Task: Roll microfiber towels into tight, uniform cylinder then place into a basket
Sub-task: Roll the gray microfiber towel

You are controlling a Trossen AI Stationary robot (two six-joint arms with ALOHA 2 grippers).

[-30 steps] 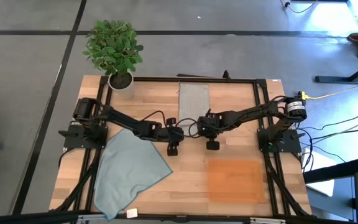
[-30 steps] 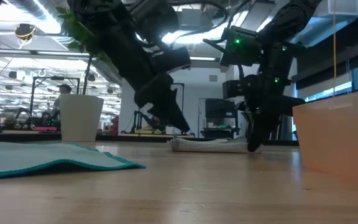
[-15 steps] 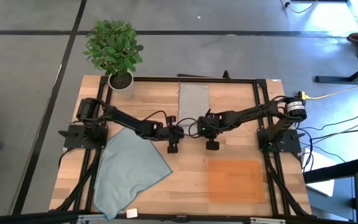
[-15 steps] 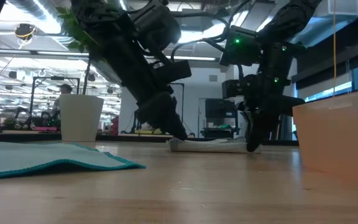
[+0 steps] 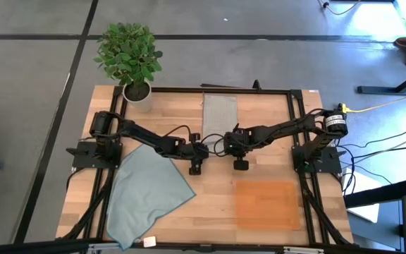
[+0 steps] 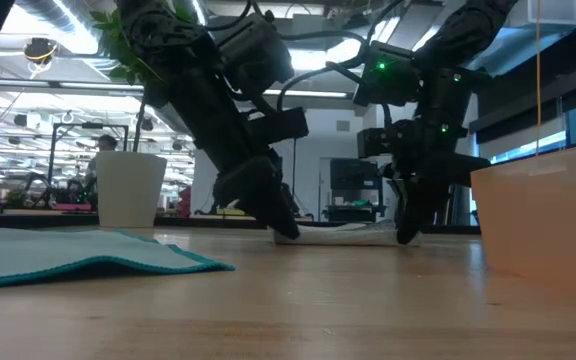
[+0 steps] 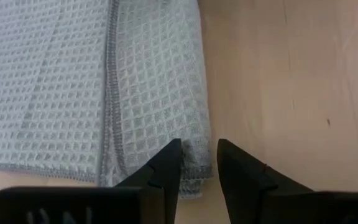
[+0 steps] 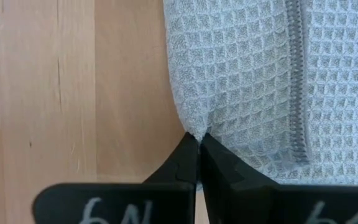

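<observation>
High view: the grey towel [image 5: 220,113] lies folded at upper centre of the bench [image 5: 259,169]. The right end effector [image 8: 197,149] pinches its near corner shut; the left end effector [image 7: 199,163], narrowly parted, straddles the other corner, likely to start rolling.

Folded grey waffle towel [image 5: 220,113] at far edge, blue-grey towel [image 5: 146,192] spread, orange basket [image 5: 266,203].

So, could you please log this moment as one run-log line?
left gripper: open at grey towel corner | right gripper: shut on towel edge | blue towel: flat | basket: no towel
</observation>
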